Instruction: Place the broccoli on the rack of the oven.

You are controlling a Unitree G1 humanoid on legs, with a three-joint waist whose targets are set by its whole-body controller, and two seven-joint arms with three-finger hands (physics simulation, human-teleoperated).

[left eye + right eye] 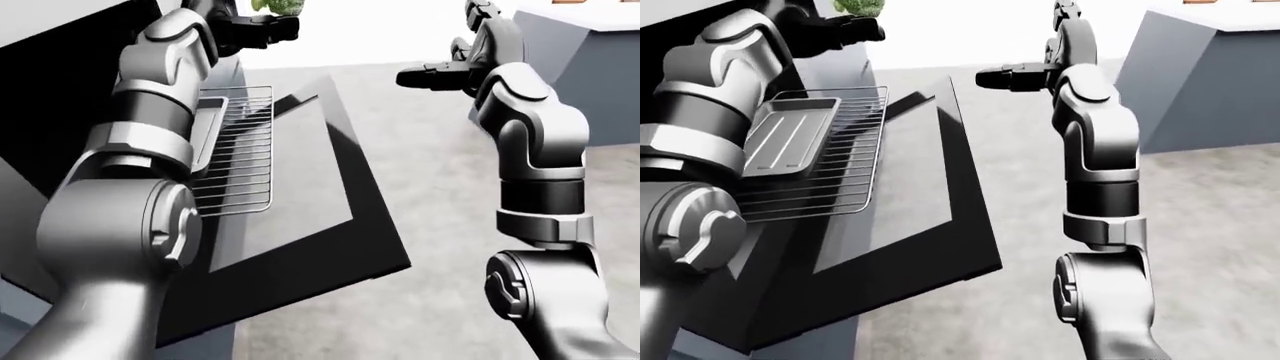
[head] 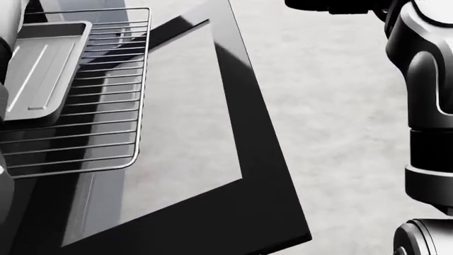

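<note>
Resting atop left fingers [image 1: 262, 30] (black): broccoli [image 1: 278, 6].

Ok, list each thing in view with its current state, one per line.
oven door: fully open, lying flat.
rack: pulled out over the door, no broccoli on it yet.
tray: resting on the rack, empty.
broccoli: held up in the left hand, above the rack's far end.
left hand: shut on the broccoli.
right hand: raised over the floor, holding nothing; fingers unclear.
</note>
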